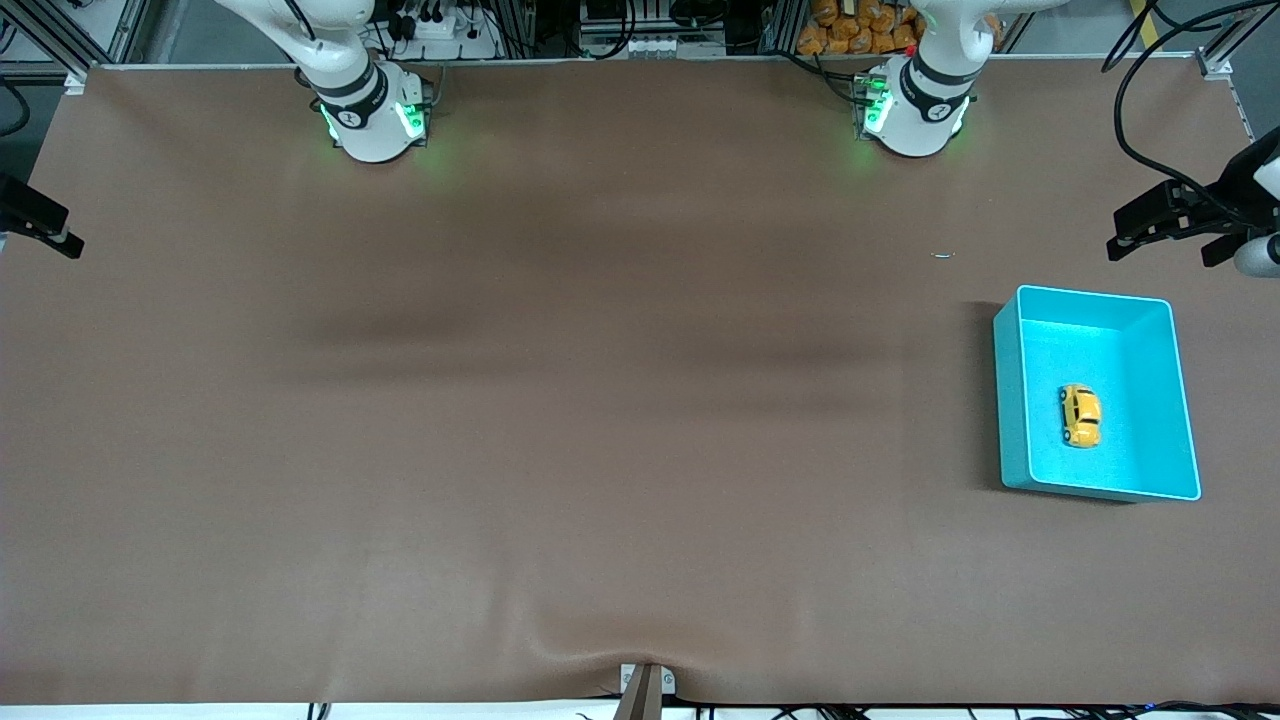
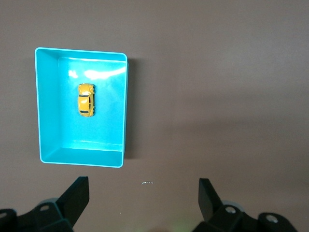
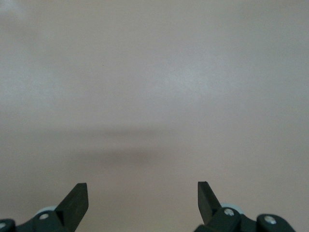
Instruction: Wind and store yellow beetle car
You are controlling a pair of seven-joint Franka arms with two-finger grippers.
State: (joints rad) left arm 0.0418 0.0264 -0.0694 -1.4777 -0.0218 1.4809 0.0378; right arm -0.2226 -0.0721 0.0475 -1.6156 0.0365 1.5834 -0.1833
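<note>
resting in the turquoise bin [image 1: 1012,400], toward the left arm's end of the table, the yellow beetle car [image 1: 1080,415] is lying on the bin floor, so storing looks done. whether it is wound i cannot tell; nothing shows on so small a toy. farther from the front camera, the left gripper [image 2: 144,199] is hanging over bare table [image 1: 560,420] just beside the bin, fingers spread and gripping nothing. the right gripper [image 3: 143,199] is waiting over bare table, likewise spread and empty. judging by this, little is left.
</note>
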